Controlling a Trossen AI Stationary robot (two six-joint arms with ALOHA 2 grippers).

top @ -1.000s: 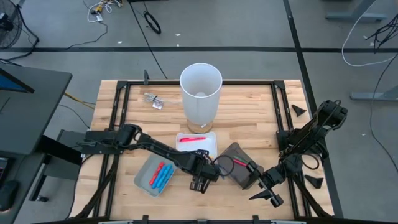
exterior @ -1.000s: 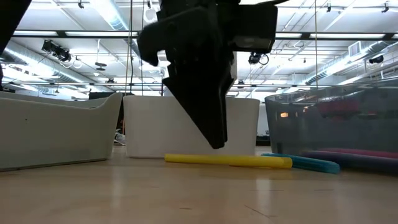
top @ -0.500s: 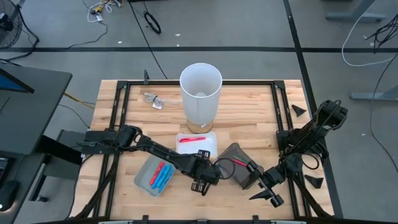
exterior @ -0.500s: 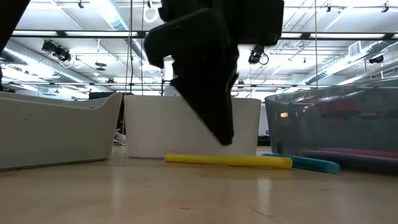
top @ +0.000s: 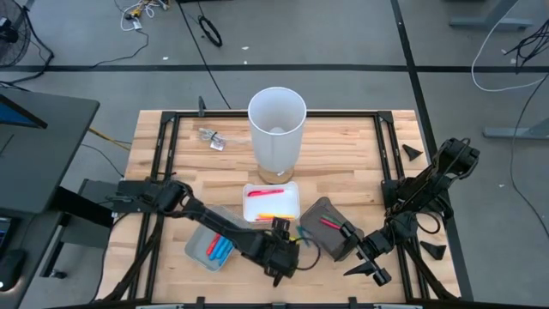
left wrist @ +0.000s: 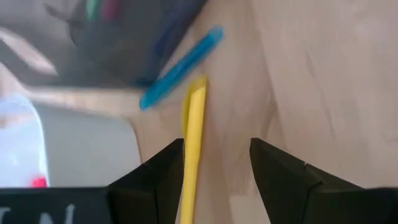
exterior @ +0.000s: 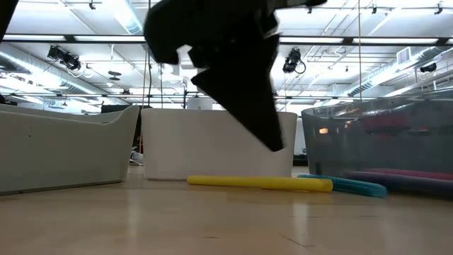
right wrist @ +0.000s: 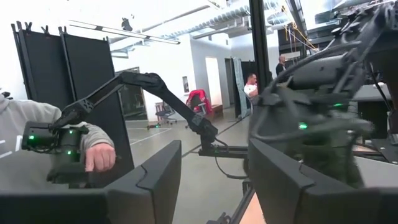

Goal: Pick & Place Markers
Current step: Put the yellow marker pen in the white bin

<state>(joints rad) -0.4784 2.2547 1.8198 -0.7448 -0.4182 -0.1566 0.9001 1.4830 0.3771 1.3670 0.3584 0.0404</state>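
A yellow marker [left wrist: 193, 143] and a blue marker [left wrist: 180, 68] lie flat on the wooden table, also seen in the low view as the yellow marker [exterior: 258, 183] and the blue marker [exterior: 350, 185]. My left gripper [left wrist: 216, 146] is open and hangs above the table at the yellow marker's near end, which lies just inside one finger. In the high view my left gripper [top: 279, 257] is near the table's near edge. Red and blue markers [top: 216, 246] lie in a grey tray, and one red marker [top: 268, 194] lies in the white tray. My right gripper [right wrist: 214, 186] is open and waits at the right [top: 369, 270].
A tall white cup [top: 276, 129] stands at the far middle. The white tray [top: 292, 204], the grey tray [top: 196, 249] and a dark tray [top: 330, 233] with a red marker sit around my left gripper. A person's hand [right wrist: 99, 155] shows in the room beyond.
My left gripper has moved toward the table's near edge, drawing back from the yellow marker, and has stayed open. The markers have kept still.
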